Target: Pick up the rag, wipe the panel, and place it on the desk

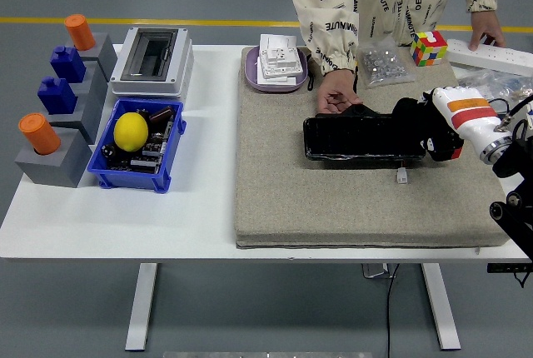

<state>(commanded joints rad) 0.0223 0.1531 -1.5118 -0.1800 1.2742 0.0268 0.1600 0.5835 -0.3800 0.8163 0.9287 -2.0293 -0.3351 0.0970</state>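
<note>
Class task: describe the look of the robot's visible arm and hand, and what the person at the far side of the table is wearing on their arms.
The robot's right hand is black, joined to a white forearm shell with an orange band across it and a red patch near the wrist. Behind it sit a metallic joint and black cabling. The person's sleeves are cream, long, and covered in repeated black lettering.

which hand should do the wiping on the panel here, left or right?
Right. The right hand is already at the right end of the black panel, apparently with a dark rag. The left arm isn't in view. A person's hand steadies the panel's far edge.
</note>
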